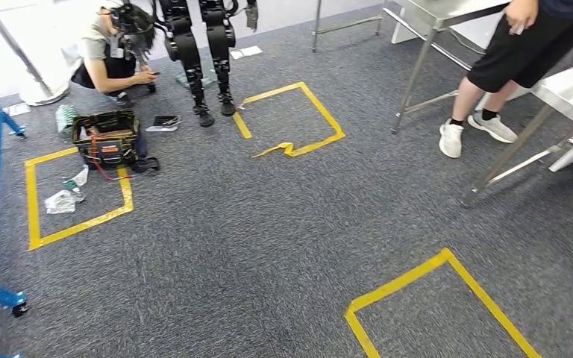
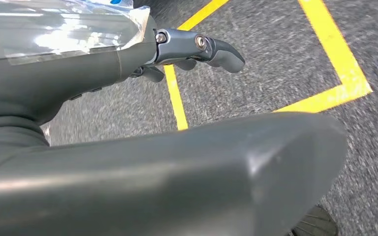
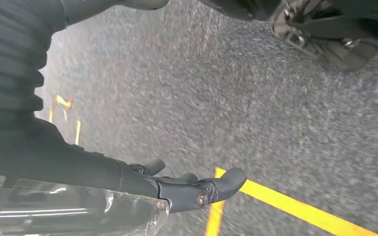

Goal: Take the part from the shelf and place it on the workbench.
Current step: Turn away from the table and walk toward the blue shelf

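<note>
Left hand [image 2: 128, 64] and right hand [image 3: 128, 191] each pressed against clear-bagged part [image 2: 59, 29], fingers extended along bag edge; both hands are open. Grey carpet [image 1: 268, 239] with yellow tape squares [image 1: 433, 291] beneath hands. Person [image 1: 522, 52] beside metal table [image 1: 448, 15] ahead.

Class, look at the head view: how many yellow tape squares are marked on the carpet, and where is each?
3. One tape square at the left, around the tool bag; one at the top middle, beside another robot's feet; one at the bottom right, cut off by the frame.

Dark grey moulded thumbs showing silver screws at the hinges of the left hand [image 2: 197, 49] and right hand [image 3: 197, 189]; ribbed black cover behind the right.
</note>
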You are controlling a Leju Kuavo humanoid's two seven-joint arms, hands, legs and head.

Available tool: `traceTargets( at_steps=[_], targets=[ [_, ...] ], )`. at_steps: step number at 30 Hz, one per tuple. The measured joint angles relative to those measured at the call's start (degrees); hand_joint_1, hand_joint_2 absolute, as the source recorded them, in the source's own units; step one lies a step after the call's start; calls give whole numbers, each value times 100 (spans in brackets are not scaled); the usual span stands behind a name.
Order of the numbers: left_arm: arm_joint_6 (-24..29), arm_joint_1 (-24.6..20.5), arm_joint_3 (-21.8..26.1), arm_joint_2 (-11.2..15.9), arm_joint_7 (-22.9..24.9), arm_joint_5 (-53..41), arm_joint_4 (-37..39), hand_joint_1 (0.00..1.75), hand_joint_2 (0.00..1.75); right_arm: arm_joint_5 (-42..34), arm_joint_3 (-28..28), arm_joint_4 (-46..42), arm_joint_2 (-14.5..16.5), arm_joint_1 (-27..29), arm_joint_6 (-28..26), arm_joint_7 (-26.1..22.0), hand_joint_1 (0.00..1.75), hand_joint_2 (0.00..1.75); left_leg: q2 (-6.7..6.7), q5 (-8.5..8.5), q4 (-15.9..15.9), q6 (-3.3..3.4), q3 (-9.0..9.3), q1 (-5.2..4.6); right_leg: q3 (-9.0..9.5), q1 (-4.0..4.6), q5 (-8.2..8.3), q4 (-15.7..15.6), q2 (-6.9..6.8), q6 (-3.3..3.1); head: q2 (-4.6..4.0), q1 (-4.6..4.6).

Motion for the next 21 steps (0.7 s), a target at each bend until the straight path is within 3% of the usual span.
traceTargets(
  at_steps=[2,3,5,7,9,11,12,13,14,16,18,20,21],
  targets=[
    [-1,-2,0,1,-4,-3,-1,0,0,-7,0,2,8,-5,-3,-1,0,175,-124,18,23,-59,-26,-17,235,-24,228,-581,195,11,0,4],
    [-6,1,0,1,-8,-5,-1,0,0,-14,-1,3,16,-11,-4,-1,0,175,-172,33,24,-95,-44,-24,259,-16,259,-659,234,-26,0,7],
    [-15,16,-1,1,-15,-26,0,0,0,-37,-2,4,27,-23,-7,1,0,175,-243,68,13,-169,-80,-15,263,3,299,-657,118,-130,0,4],
    [-28,27,-4,0,-17,-52,1,0,0,-70,-5,4,36,-27,-18,2,0,175,-9,-38,161,-216,-172,-13,268,-7,343,-675,-10,-227,0,-13],
    [-54,16,-9,-1,-17,-65,1,0,0,-98,-9,5,34,-12,-33,1,0,175,359,-408,747,-244,-443,-21,247,5,362,-682,-171,-294,0,-43],
    [-80,3,-12,-9,-17,-65,1,0,0,-95,-13,8,15,15,-34,-7,0,175,476,-755,1495,-270,-773,-13,224,35,361,-680,-364,-318,0,-56],
    [-87,3,-11,-16,-14,-54,1,0,0,-76,-13,10,2,17,-22,-12,0,175,489,-795,1671,-273,-838,-10,216,45,360,-679,-456,-318,0,-55],
    [-89,6,-10,-23,-11,-40,1,0,0,-50,-13,11,-10,8,-3,-17,0,175,503,-726,1618,-270,-783,-8,214,50,359,-679,-538,-319,0,-56],
    [-92,8,-9,-31,-8,-26,1,0,0,-26,-12,11,-21,-11,20,-20,0,175,543,-574,1332,-257,-602,-7,218,52,356,-678,-612,-319,0,-57],
    [-103,0,-9,-42,-12,-21,1,0,0,-12,-11,11,-34,-54,47,-22,0,175,783,-288,526,-213,-117,-31,234,78,342,-676,-736,-312,0,-57],
    [-123,-16,-13,-57,-38,-52,1,0,0,-43,-13,11,-44,-67,33,-36,0,175,950,-204,96,-153,112,-77,245,116,323,-673,-843,-279,0,-48],
    [-145,-13,-21,-66,-71,-103,1,0,0,-97,-18,11,-50,-52,-19,-60,0,175,846,-191,48,-84,95,-113,264,126,314,-683,-963,-231,0,-42],
    [-161,-6,-26,-67,-85,-129,1,0,0,-126,-24,10,-53,-40,-57,-76,0,175,775,-166,20,-46,95,-109,261,117,295,-665,-923,-203,0,-42]
  ],
)
